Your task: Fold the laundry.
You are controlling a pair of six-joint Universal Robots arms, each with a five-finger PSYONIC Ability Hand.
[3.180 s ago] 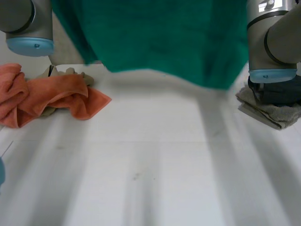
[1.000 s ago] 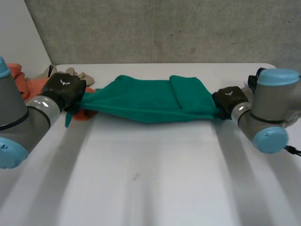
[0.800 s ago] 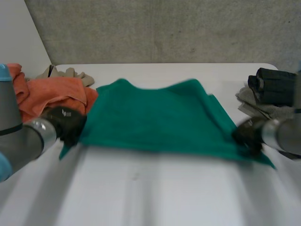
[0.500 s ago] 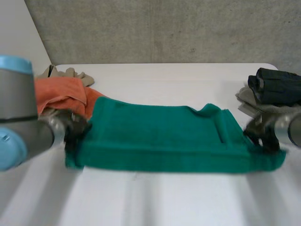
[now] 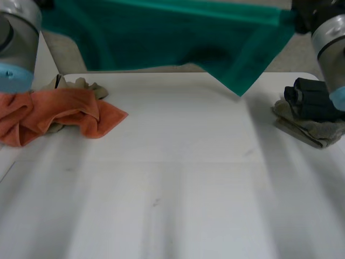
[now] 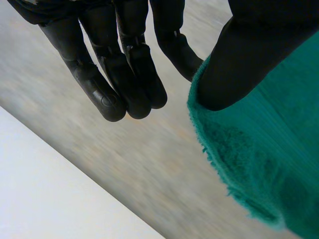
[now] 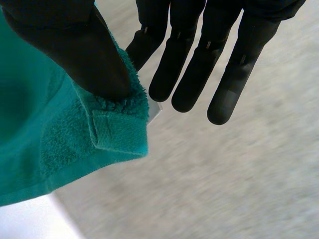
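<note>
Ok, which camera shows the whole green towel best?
The head view: the green towel hangs stretched above the table. The wrist views show its ends, pinched by the left hand and right hand.

One green terry towel (image 5: 178, 38) stretched aloft, a corner drooping; one orange towel (image 5: 59, 110) crumpled on the table (image 5: 178, 178).

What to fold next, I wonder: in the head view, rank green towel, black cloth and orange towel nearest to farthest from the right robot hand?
1. green towel, pinched in the right robot hand.
2. black cloth, right side, below it.
3. orange towel, far left.
</note>
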